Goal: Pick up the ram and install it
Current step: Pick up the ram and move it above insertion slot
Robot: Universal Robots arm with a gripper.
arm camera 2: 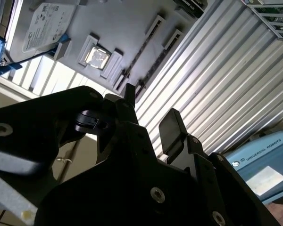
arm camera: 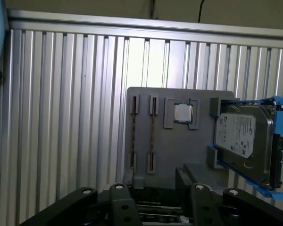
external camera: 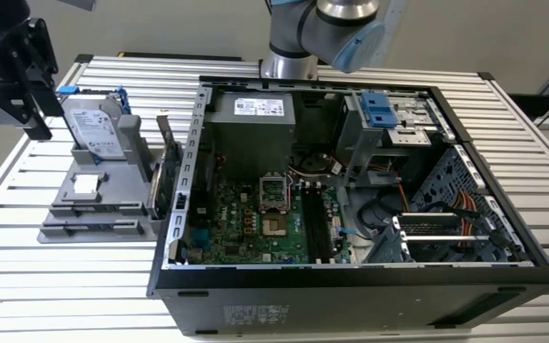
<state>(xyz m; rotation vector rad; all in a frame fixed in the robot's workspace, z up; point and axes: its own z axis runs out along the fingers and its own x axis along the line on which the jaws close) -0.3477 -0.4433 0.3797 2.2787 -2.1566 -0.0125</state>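
Your black pincer (arm camera: 158, 178) hangs open and empty over the ribbed metal table (arm camera: 61, 117). The thin ram (arm camera: 152, 136) stands edgewise in a slot of the grey rack (arm camera: 179, 146).

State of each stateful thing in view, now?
gripper: open, empty, near the holder.
ram: apparently edge-on in a holder slot, ungripped.
hard drive: upright in the holder.
PC case: lying flat, side panel off.
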